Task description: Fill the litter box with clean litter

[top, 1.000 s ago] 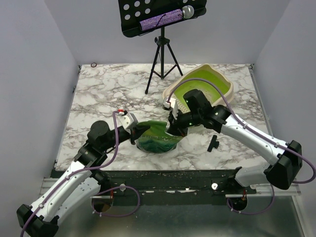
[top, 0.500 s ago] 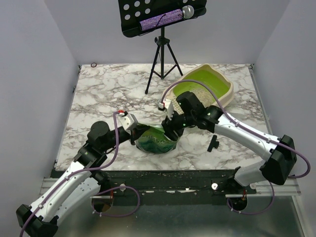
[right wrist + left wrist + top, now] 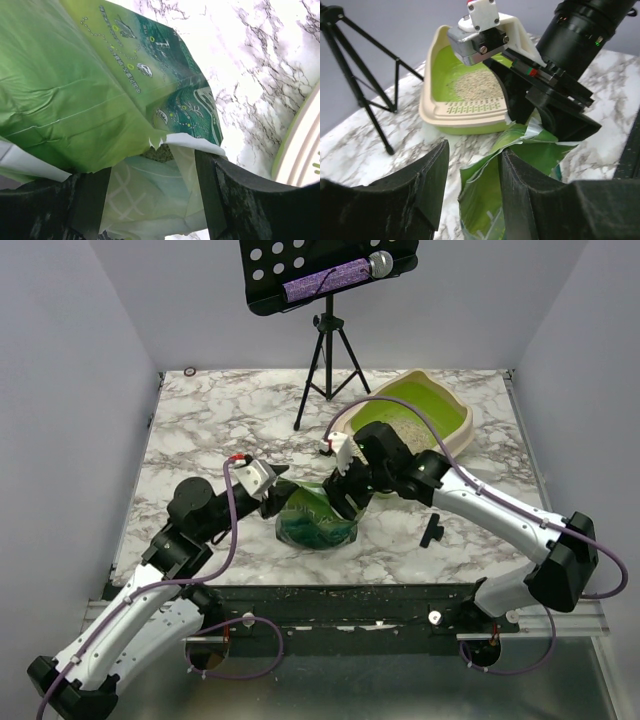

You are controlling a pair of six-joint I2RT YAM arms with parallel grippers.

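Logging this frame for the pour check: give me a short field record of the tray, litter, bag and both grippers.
litter box: beige plastic tray, lime-green inside, far right of the marble table
clean litter: pale grey-beige granules, a patch inside the tray
bag: glossy green crinkled bag, torn top open, on the table between the arms
left gripper: open, bag edge between its fingers
right gripper: open, astride the bag's torn top
other: black tripod stand behind

Prob. lab: white-walled enclosure (image 3: 60, 390), tripod (image 3: 325, 355)

Overhead view — two close wrist views
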